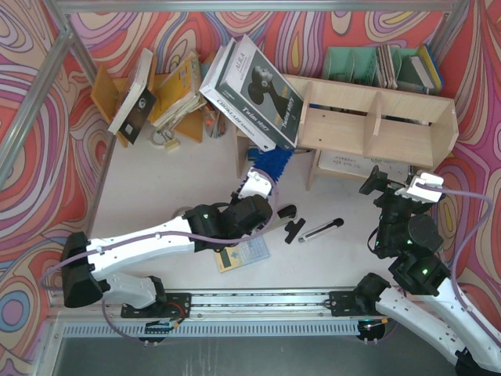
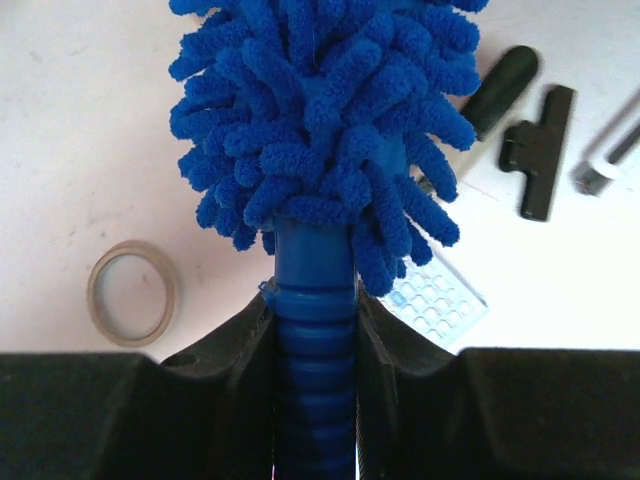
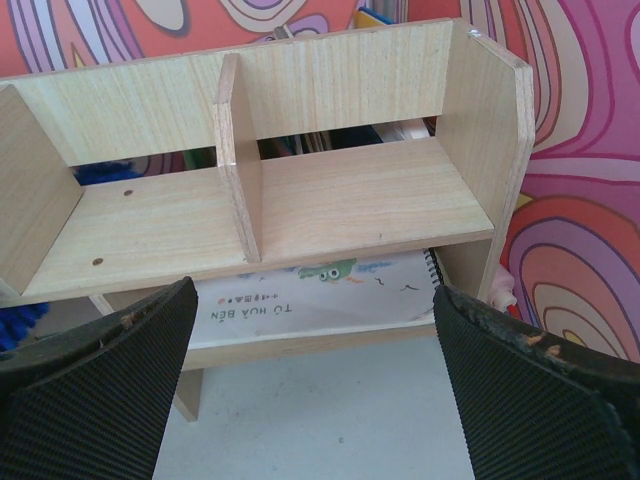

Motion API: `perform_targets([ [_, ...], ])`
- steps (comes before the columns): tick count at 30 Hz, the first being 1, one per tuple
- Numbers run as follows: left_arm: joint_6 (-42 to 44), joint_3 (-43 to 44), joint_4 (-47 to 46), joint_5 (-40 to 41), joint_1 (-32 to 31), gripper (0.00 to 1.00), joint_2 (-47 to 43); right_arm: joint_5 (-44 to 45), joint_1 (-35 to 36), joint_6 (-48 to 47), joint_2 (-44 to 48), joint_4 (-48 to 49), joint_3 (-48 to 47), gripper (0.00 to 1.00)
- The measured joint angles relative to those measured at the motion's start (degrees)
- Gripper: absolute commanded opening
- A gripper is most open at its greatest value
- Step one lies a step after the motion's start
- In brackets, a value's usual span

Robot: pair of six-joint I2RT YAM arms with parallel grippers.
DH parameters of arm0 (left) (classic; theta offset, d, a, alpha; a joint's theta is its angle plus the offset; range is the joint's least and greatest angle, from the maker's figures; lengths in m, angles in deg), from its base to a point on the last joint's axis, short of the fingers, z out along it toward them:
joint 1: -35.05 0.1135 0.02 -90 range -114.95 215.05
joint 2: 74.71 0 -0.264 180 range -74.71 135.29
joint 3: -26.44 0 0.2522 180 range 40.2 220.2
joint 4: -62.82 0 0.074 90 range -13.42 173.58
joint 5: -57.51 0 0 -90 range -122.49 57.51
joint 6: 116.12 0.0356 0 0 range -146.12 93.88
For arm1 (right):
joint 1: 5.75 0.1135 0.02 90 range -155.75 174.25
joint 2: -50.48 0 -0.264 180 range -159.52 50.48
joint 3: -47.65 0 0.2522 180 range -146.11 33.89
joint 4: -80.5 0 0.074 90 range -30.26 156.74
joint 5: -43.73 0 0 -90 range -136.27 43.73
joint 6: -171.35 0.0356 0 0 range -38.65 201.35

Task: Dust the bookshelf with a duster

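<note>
The duster [image 2: 320, 120] is held by its handle, with the left gripper [image 2: 315, 330] squeezed tight on it. Its fluffy head is low at the left end of the bookshelf [image 1: 368, 125], near the tabletop [image 1: 156, 188]. The right gripper [image 3: 315, 300] is wide apart and holds nothing, near the shelf's right side. I think most of the dusting is not yet done.

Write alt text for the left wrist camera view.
The left gripper is shut on the ribbed handle of a bright-blue fluffy chenille duster, its head pointing away over a white table. A beige tape ring lies at the picture's left, a black T-shaped plastic tool at its right.
</note>
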Motion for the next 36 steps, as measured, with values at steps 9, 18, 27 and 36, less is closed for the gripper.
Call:
perform_targets([
  [9,0.46,3.48,-1.97,-0.7,-5.27,0.0,4.57,0.0,0.0,-0.02,0.0,0.0,0.0,0.89],
  [18,-1.2,2.12,-2.01,1.51,-5.73,0.0,3.8,-0.02,0.0,-0.02,0.0,0.02,0.0,0.89],
  [27,-4.79,-5.77,3.74,5.33,-2.95,0.0,-8.15,-0.24,0.0,0.0,0.0,0.02,0.0,0.89],
  [36,-6.47,-11.08,7.43,5.75,0.22,0.0,-16.94,-0.26,0.0,0.02,-0.11,0.0,0.0,0.89],
])
